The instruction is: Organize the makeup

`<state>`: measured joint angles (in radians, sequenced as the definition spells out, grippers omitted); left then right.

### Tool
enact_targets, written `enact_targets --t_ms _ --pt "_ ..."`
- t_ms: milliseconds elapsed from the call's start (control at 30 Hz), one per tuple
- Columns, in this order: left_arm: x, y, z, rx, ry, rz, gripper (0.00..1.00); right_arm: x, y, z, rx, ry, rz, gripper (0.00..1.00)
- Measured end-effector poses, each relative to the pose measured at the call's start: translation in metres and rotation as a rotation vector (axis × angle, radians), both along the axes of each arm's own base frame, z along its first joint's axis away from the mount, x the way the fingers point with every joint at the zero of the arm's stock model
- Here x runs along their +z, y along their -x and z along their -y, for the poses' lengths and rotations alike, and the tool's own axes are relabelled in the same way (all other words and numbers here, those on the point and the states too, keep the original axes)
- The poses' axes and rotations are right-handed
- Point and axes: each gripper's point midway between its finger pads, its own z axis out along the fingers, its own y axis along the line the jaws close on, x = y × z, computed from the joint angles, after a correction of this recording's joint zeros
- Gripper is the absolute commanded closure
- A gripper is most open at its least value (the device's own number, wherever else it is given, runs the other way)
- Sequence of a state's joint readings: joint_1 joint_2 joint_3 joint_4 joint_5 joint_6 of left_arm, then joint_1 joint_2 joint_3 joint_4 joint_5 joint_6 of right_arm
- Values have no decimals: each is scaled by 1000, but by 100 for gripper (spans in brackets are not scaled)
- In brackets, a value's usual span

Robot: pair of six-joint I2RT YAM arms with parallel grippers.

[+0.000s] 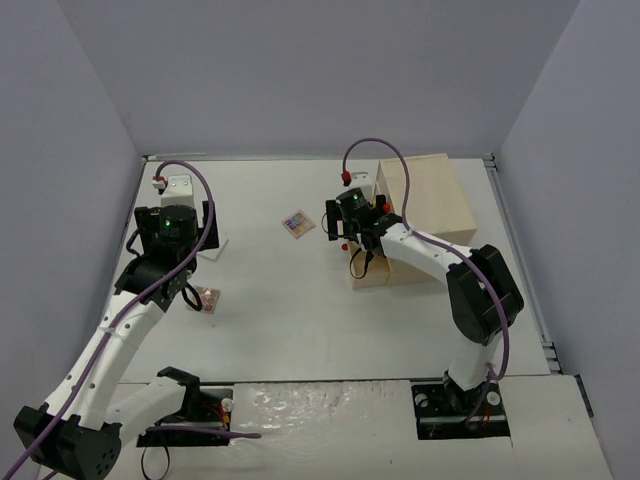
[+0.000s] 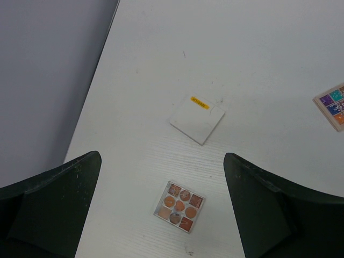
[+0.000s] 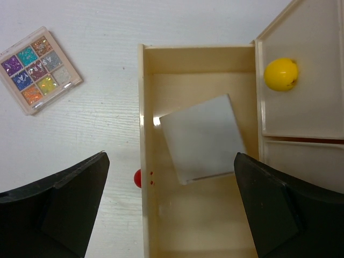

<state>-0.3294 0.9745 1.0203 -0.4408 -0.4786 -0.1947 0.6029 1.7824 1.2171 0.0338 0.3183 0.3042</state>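
Directly below right jaws, white card (image 3: 201, 138); lying in drawer (image 3: 143, 107).

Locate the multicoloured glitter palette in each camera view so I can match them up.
Top external: multicoloured glitter palette mid-table, just left of the drawer box.
Left wrist: cut off at the right edge.
Right wrist: upper left, beside the open drawer.
Shared landmark: the drawer box links top and right wrist; the orange palette links top and left wrist.

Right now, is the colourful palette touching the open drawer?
Apart. The right wrist view shows a strip of bare table between the colourful palette and the left wall of the drawer.
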Motion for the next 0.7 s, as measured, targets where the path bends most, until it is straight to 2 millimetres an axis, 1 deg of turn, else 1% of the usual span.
enact_targets --t_ms 100,167,300,400,467,533,600,633,700 --pt "-1 0 1 -3 0 -3 3 1 2 -4 27 19 2 0" --pt "-1 -1 1 -3 0 -4 3 4 4 -12 61 35 12 0" --pt "-2 -1 1 -6 0 -8 3 21 11 -47 186 32 46 0" --pt "-3 -1 2 -7 0 -10 3 41 12 -77 303 5 76 0" --pt "-3 -2 2 -8 0 -12 3 56 6 -93 359 -15 106 0" --pt "-4 -2 2 -10 0 -14 3 64 -5 -106 399 -24 128 0" --pt "-4 -2 2 -10 1 -15 3 61 -15 -118 438 -22 134 0" --pt "-4 -2 3 -10 1 -15 3 56 -20 -124 457 -20 130 0" --pt "-4 -2 3 -12 1 -15 3 39 -26 -132 487 -5 109 0"
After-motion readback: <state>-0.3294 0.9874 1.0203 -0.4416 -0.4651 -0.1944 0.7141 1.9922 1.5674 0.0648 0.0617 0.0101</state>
